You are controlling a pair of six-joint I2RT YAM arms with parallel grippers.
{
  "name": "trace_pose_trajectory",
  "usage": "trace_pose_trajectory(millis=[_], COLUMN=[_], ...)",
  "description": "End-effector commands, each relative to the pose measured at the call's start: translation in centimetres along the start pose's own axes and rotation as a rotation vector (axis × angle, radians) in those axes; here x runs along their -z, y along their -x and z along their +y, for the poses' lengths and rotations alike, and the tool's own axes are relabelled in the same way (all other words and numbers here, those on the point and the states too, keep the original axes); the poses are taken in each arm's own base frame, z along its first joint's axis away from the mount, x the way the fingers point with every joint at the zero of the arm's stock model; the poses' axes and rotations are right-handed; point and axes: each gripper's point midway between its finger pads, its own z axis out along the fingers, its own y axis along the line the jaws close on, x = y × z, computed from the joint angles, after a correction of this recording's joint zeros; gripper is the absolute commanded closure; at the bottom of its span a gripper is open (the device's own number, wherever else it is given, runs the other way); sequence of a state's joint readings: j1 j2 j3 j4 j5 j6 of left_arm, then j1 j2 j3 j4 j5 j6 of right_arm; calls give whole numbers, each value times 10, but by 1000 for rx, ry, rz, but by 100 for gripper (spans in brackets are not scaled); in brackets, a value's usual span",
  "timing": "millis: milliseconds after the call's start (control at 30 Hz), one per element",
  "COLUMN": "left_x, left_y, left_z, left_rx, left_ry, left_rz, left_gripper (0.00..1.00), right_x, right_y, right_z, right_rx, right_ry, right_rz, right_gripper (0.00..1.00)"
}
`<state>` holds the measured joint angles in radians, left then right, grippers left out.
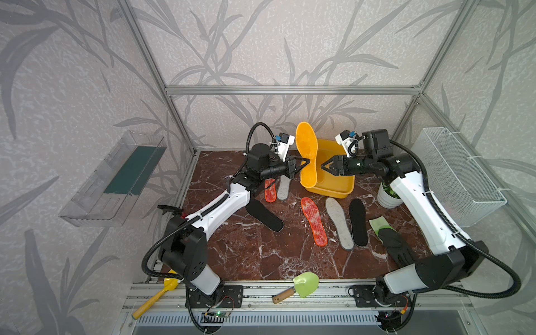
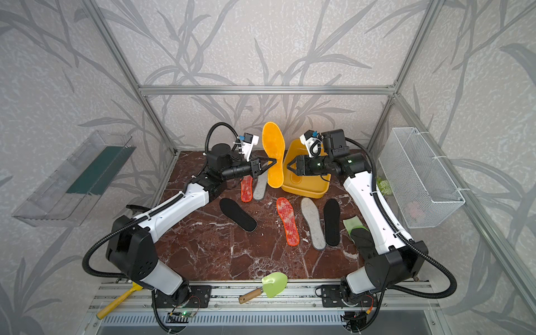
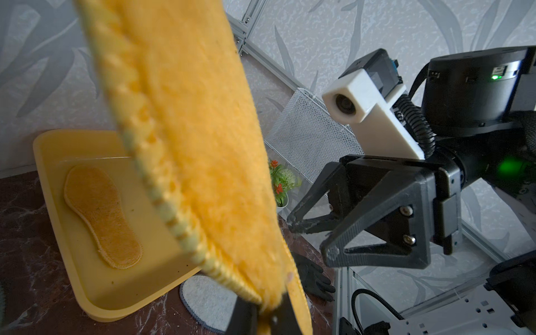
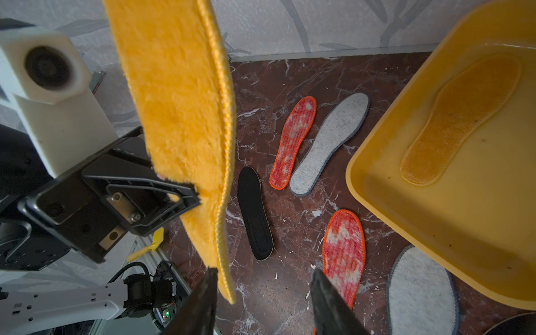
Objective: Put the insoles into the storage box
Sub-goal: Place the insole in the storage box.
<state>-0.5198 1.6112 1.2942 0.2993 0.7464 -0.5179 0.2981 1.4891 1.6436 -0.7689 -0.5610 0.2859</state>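
Observation:
My left gripper (image 1: 308, 160) (image 3: 264, 317) is shut on a yellow-orange insole (image 1: 307, 156) (image 2: 272, 153), held upright beside the storage box. My right gripper (image 1: 322, 166) (image 4: 262, 298) faces it from over the box. Its jaws stand apart, open, with the insole's edge (image 4: 224, 278) close to one finger. The storage box (image 1: 333, 192) (image 3: 87, 290) is a yellow tub holding a second yellow-orange insole (image 3: 101, 217) (image 4: 464, 121). On the marble lie two red mottled insoles (image 1: 313, 222) (image 1: 270, 190), two grey ones (image 1: 339, 223) (image 1: 284, 188) and two black ones (image 1: 357, 222) (image 1: 265, 214).
A potted plant (image 1: 387, 197) stands right of the box, under my right arm. A black glove (image 1: 397, 246) lies at the right front. A white wire basket (image 1: 461, 174) and a clear bin (image 1: 113, 179) hang on the side walls. A green trowel (image 1: 301, 285) and a yellow shovel (image 1: 156, 295) lie on the front rail.

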Motion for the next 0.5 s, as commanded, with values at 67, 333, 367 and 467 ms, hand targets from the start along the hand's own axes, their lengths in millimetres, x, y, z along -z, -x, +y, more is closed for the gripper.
trace_pose_trajectory(millis=[67, 333, 367, 467], left_x=[-20, -33, -33, -32], left_y=[-7, -20, -20, -18], left_z=[-27, -40, -41, -43], left_rx=[-28, -52, -54, -64], left_ry=[-112, -129, -132, -138], left_rz=[42, 69, 71, 65], left_gripper=[100, 100, 100, 100], right_x=[13, 8, 7, 6], right_y=[27, 33, 33, 30], right_z=[13, 3, 2, -2], right_rx=[26, -11, -12, -22], right_ry=[22, -30, -31, -47], right_rz=[-118, -116, -113, -111], right_gripper=[49, 54, 55, 56])
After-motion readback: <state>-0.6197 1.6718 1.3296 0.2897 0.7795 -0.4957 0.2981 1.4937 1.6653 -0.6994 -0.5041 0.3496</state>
